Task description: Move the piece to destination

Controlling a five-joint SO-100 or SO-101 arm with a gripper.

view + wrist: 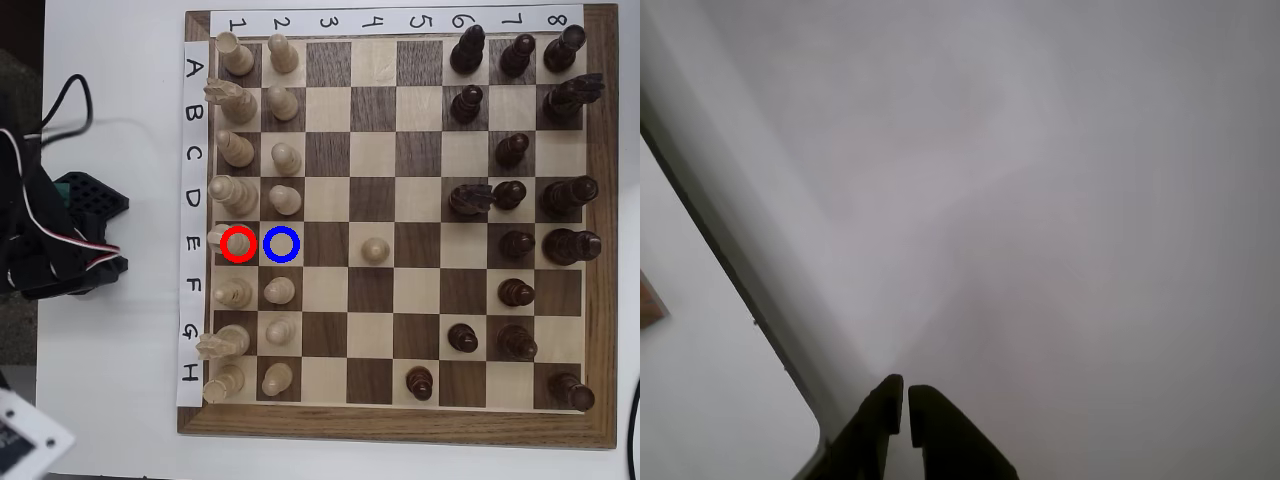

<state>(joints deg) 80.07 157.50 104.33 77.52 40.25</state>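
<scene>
Not started. Piece [237, 244] stands on red-ringed square, just left of destination [283, 245], which is bare. End effector [906, 398] nearly closed, empty, off board over bench [1090, 200].

There is one wooden chessboard [595, 220] in the overhead view. I count sixteen pale pieces [283, 102] on it: eight in the column marked 1, seven in the column marked 2, and one alone [374, 250] more to the middle. There are also sixteen dark brown pieces [517, 243]. Two coloured rings are drawn on the board, one red ring [224, 244] and one blue ring [269, 245]. The paper strips carry eight numbers [372, 19] and eight letters [193, 200]. The wrist view shows one gripper [906, 385] with two dark fingers [940, 430].
</scene>
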